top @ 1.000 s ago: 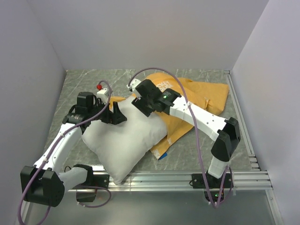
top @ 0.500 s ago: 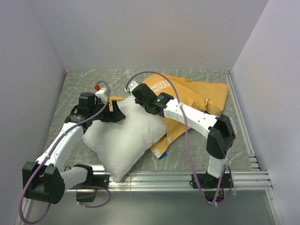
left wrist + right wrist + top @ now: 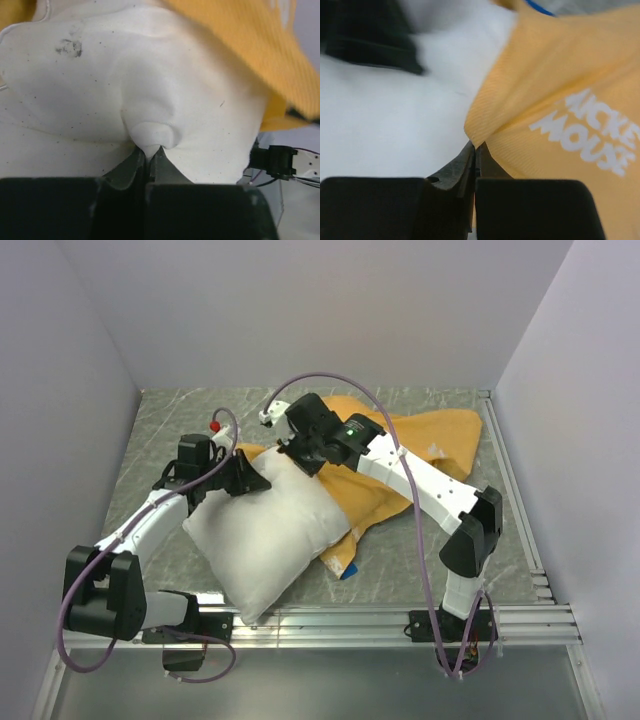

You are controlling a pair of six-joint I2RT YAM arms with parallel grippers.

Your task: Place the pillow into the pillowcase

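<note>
— What's on the grey marble table (image 3: 170, 415) between the pale walls?
— On the left, the left gripper (image 3: 148, 154) has its fingers pinched tight on a fold of the white pillow (image 3: 265, 530), which lies near the front edge.
— And to the right?
— The right gripper (image 3: 475, 150) is clamped on an edge of the orange pillowcase (image 3: 430, 445), right against the pillow's far end.
</note>
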